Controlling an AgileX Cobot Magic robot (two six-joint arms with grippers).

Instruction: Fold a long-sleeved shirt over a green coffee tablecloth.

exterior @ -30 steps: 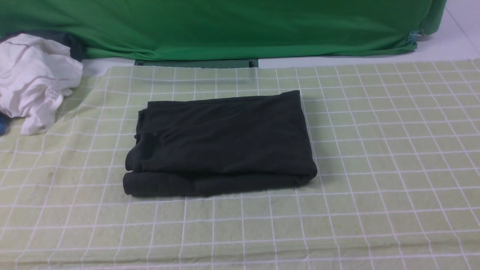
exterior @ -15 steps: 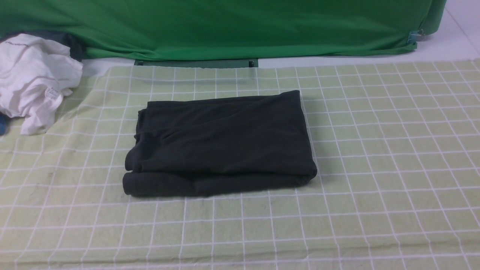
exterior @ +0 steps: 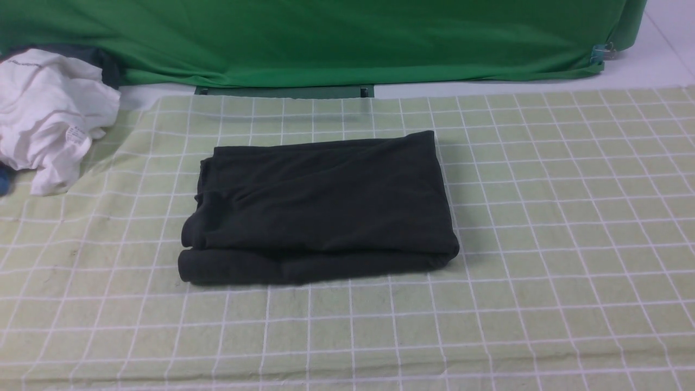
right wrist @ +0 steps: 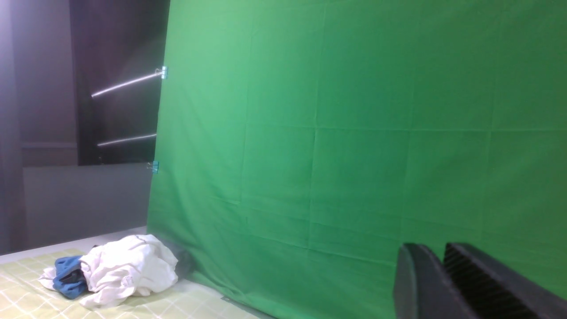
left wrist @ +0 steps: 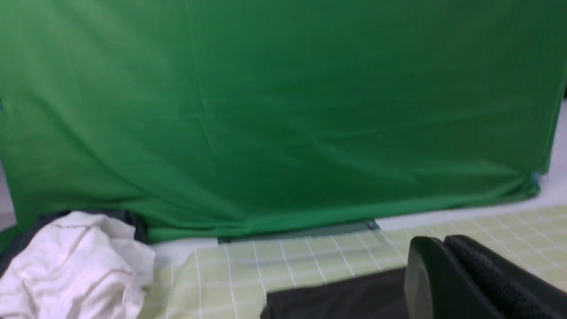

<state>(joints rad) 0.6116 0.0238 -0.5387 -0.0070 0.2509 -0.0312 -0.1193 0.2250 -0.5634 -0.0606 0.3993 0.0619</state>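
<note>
Deep-green backdrop fabric (exterior: 326, 38) hangs across the far side of the workspace, from 10 to 2 o'clock in the front view, with a blue clip (exterior: 598, 53) at its lower corner toward 2 o'clock. Below it, the green coffee tablecloth (exterior: 570, 217) — pale yellow-green with a white grid — covers the working surface. The long-sleeved shirt (exterior: 320, 206) lies folded into a compact dark rectangle just left of the cloth's centre, its print not visible. A crumpled white garment (exterior: 49, 114) sits well apart at 10 o'clock, at the cloth's edge; the right wrist view shows a blue item (right wrist: 68, 277) tucked against it. Neither arm appears in the front view. The left gripper (left wrist: 445, 274) has its fingers together, holding nothing. The right gripper (right wrist: 443, 283) shows a narrow gap between its fingers — whether parted or closed cannot be told — and nothing is seen held
</note>
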